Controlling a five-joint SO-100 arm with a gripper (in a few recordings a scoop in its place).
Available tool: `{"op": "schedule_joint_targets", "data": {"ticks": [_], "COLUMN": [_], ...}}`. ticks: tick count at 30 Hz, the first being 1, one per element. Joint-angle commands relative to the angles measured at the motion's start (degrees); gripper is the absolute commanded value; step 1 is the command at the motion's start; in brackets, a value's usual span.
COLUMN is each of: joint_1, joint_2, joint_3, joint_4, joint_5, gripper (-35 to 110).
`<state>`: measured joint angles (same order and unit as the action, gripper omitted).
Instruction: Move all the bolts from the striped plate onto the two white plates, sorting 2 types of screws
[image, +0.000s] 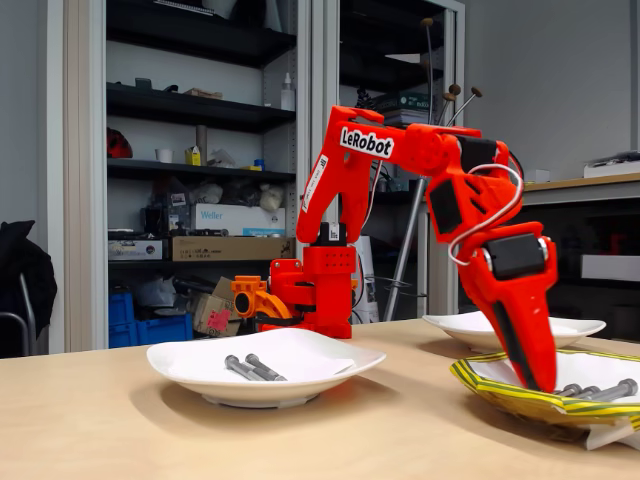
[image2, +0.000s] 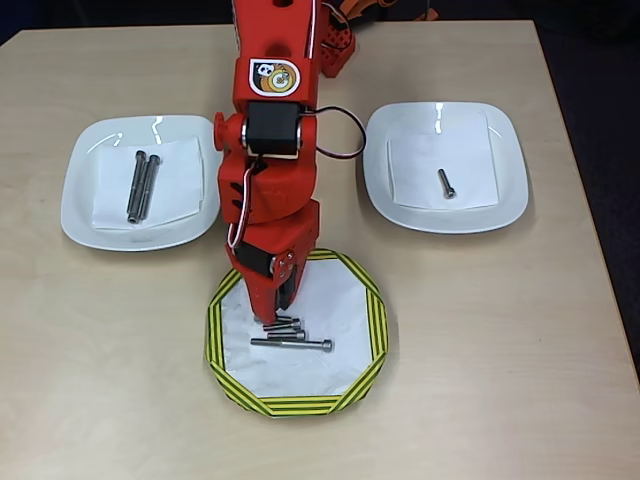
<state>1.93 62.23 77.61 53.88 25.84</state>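
The striped plate (image2: 365, 330) lies at the front centre of the table and shows low at the right in the fixed view (image: 500, 385). Four bolts rest on its white centre: one long bolt (image2: 292, 344) and three short ones (image2: 287, 334), seen as a grey cluster (image: 600, 389). My red gripper (image2: 279, 316) points down into the plate, its tip (image: 541, 383) right at the upper short bolt (image2: 285, 322). The fingers stand close together, and the tip hides whether they pinch that bolt. The left white plate (image2: 85, 195) holds two long bolts (image2: 143, 186). The right white plate (image2: 500, 170) holds one short bolt (image2: 446, 183).
The arm's red base (image: 315, 290) stands at the table's back edge between the two white plates. Bare wooden tabletop (image2: 500, 360) surrounds the plates. Shelves and a desk stand behind the table.
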Motion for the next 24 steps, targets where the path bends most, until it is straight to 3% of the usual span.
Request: {"op": "schedule_joint_targets", "data": {"ticks": [1,24], "joint_1": [1.67,2.2], "joint_2": [-0.62,-8.96], "joint_3": [-3.16,-21.18], "joint_4": [2.55,15.82], "joint_5": [0.35,4.39], "gripper": [7,0]}}
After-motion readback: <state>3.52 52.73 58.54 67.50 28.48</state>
